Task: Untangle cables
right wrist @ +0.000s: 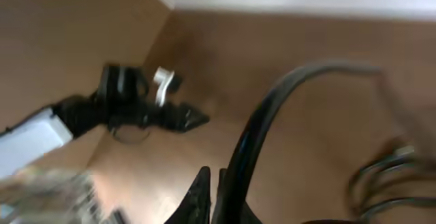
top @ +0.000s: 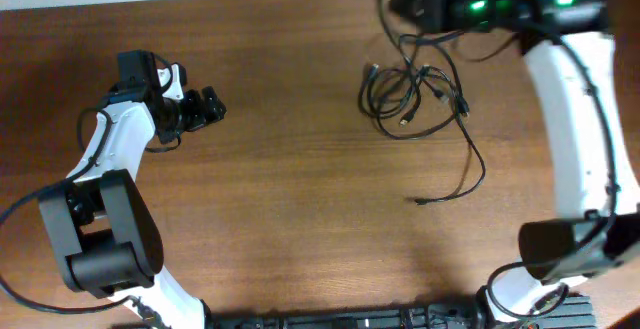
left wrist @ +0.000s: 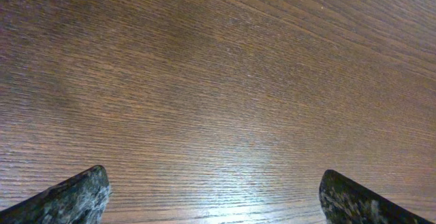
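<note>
The cables lie as a loose knot of thin black cords on the wooden table, right of centre. One strand trails down to a plug end. My right gripper is above the far side of the bundle and is shut on a black cable that arcs up from it. The right wrist view is blurred, and its fingertips sit close together against that cord. My left gripper is far to the left, open and empty. Its fingertips frame bare wood.
The wooden table fills the view, and its far edge meets a pale wall at the top. The left arm shows in the right wrist view. The arm bases stand near the front edge.
</note>
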Action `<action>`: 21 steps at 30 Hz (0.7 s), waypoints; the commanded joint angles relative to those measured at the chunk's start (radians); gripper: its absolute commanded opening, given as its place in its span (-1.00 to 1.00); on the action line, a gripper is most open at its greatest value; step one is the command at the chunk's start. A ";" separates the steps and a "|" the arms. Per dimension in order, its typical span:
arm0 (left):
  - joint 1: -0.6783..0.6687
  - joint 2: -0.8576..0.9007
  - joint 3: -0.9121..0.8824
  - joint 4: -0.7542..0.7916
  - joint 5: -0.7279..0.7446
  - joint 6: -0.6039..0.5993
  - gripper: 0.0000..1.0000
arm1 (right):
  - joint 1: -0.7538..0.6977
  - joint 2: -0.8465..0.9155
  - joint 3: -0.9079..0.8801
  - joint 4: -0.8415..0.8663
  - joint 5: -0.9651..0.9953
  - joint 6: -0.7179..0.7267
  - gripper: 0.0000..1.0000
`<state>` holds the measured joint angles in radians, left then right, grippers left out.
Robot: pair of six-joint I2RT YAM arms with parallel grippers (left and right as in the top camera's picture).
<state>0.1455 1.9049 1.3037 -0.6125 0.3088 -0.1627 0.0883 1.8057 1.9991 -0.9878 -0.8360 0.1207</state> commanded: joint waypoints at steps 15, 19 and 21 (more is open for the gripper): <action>0.006 0.010 0.014 0.001 -0.003 -0.008 0.98 | -0.092 -0.048 0.032 0.664 0.070 0.037 -0.92; 0.006 0.010 0.014 0.001 -0.003 -0.008 0.98 | -0.366 -0.045 0.032 0.662 0.093 -0.023 -0.92; 0.006 0.010 0.014 0.001 -0.003 -0.008 0.98 | -0.472 -0.027 0.030 0.633 0.125 -0.047 -0.92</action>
<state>0.1455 1.9057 1.3041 -0.6102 0.3088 -0.1627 -0.2947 1.7939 2.0125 -0.3332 -0.7486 0.1246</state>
